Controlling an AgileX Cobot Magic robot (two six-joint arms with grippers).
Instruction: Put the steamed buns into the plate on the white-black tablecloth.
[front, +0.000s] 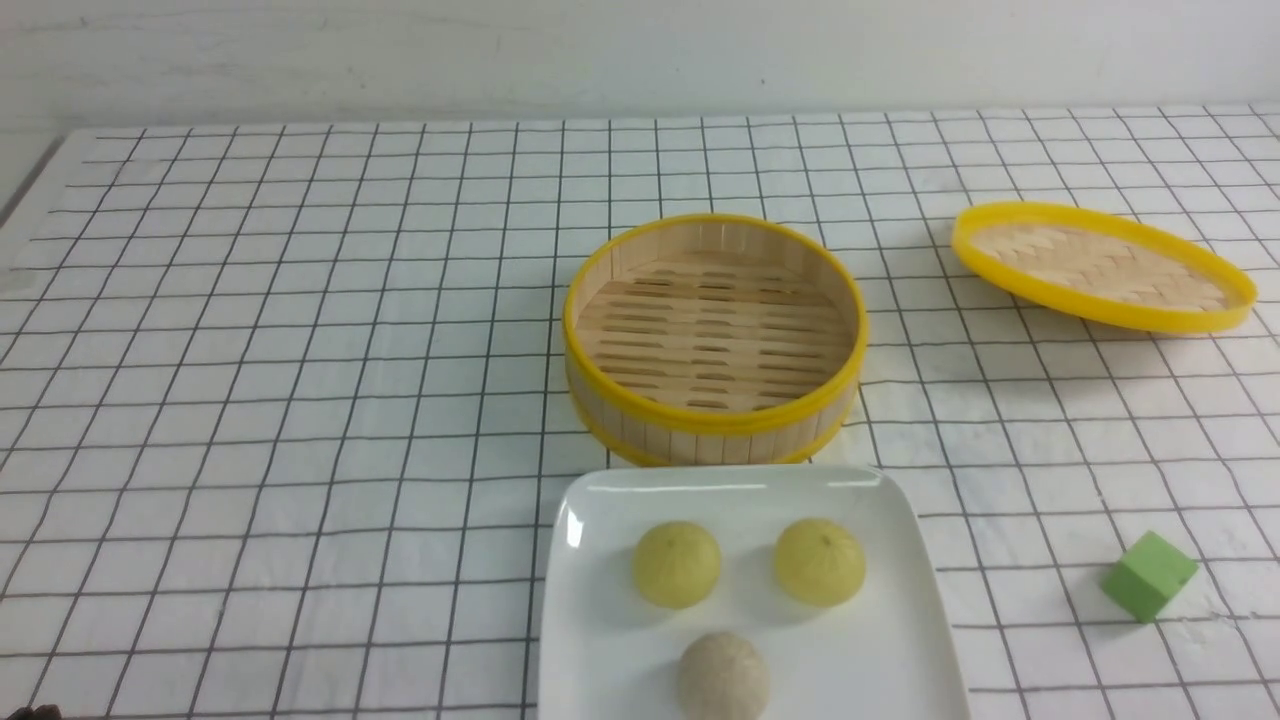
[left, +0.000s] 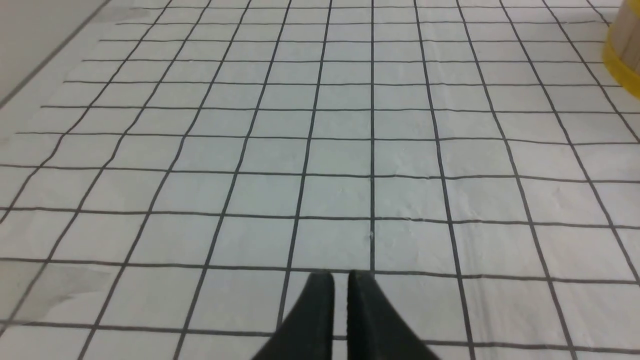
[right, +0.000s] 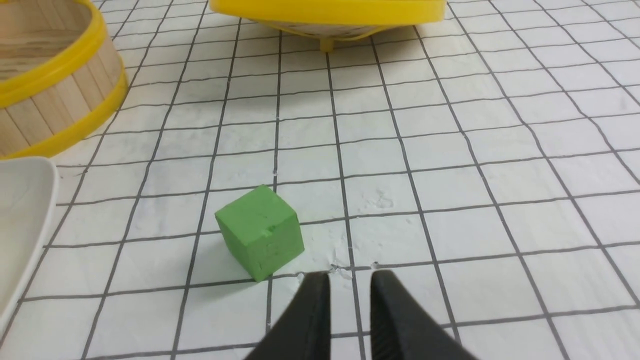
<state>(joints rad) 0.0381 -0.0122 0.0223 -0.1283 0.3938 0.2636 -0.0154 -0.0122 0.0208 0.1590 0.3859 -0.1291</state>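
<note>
We see a staged tabletop test setup, likely a lab: a white-black tablecloth (front: 300, 350) covers the whole surface against a bare white wall (front: 640, 50) at 12 o'clock, with toy-like props, including a green cube (front: 1149, 575) at 4 o'clock

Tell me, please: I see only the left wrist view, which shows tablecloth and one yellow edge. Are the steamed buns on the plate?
Observer: Yes. The front view shows all three steamed buns on the plate, two yellow-green ones farther back and one beige one nearer.
Operator: Is anything left in the steamer basket?
Observer: No, the steamer basket is empty. The lid lies apart from it, on the robot's right.
Operator: And the right claw?
Observer: The right claw holds nothing, its jaws a little apart. A green cube sits on the cloth just ahead of it.
</note>
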